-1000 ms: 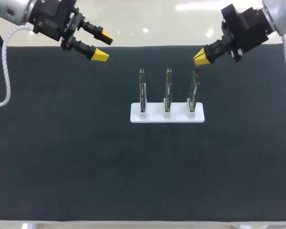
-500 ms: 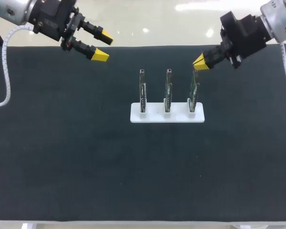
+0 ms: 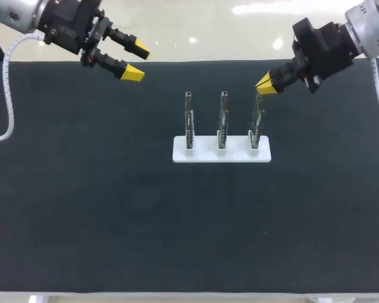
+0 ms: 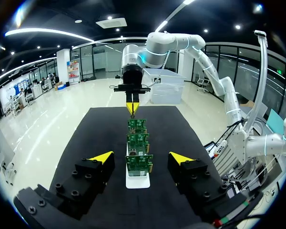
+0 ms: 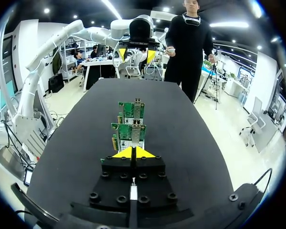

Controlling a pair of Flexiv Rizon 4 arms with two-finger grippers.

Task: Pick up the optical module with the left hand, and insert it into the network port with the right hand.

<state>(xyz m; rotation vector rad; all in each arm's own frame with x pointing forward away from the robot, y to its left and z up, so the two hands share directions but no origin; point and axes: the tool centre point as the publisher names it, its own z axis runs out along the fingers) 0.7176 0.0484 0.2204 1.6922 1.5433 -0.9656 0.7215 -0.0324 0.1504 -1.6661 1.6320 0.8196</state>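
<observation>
Reading every position from the rack (image 3: 202, 153), we find it standing mid-table (image 3: 114, 208) with three boards upright in a row. This edge-up stance leaves each board's top edge free for a gripper coming from above.

**Right gripper.** The right gripper (image 3: 265, 84) hangs just above the rack's right end. Its tips point down at the top edge of the right board (image 3: 257, 123). The jaws are together, with only a thin seam between the yellow tips. In its wrist view the tips line up with the row of boards, so we judge that the arm is aligned for work along that top edge.

**Module.** We cannot pick out the module as a separate part in any view. A small dark piece sits at the top of the right board, directly under the tips. We judge that it may be the module, at or in the port, but it is too small to confirm. Nothing shows between the tips themselves.

**Port.** Each board carries a metal cage near its top. We take the one on the right board to be the port (image 5: 135, 135).

**Left gripper.** The left gripper (image 3: 134, 60) sits well apart from the rack, beyond its left end and toward the far table edge. Its jaws are wide apart and hold nothing. We judge this a standby pose that keeps the left arm clear of the right arm's work while facing along the row.
</observation>
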